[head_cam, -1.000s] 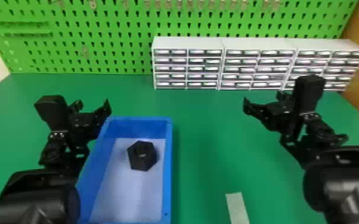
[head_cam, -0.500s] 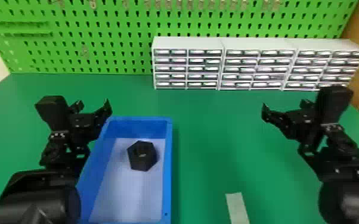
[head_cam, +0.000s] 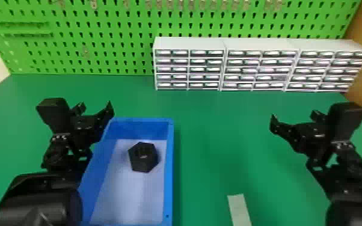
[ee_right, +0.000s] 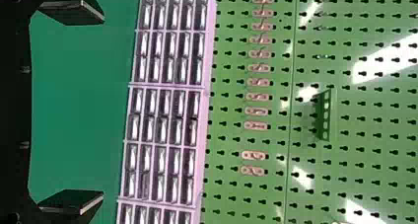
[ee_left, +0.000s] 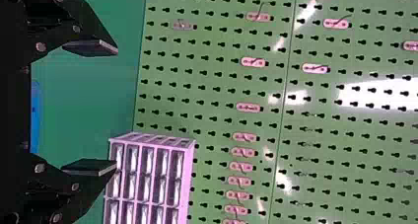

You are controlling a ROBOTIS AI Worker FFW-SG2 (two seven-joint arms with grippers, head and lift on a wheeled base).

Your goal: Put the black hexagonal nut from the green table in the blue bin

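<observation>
Black hexagonal nut (head_cam: 143,157) inside blue bin (head_cam: 168,180); task judged complete, nothing outstanding. Your left tool (ee_left: 116,107), right tool (ee_right: 103,108): wide, empty.

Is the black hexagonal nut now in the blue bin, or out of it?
In: the nut lies on the pale floor of the blue bin, inside its walls.

The black nut (head_cam: 145,166) looks matt, the blue bin (head_cam: 168,180) smooth plastic, the table (head_cam: 213,129) smooth, the pegboard (ee_left: 379,93) glossy, and the drawer fronts (head_cam: 179,52) shiny, like plastic
</observation>
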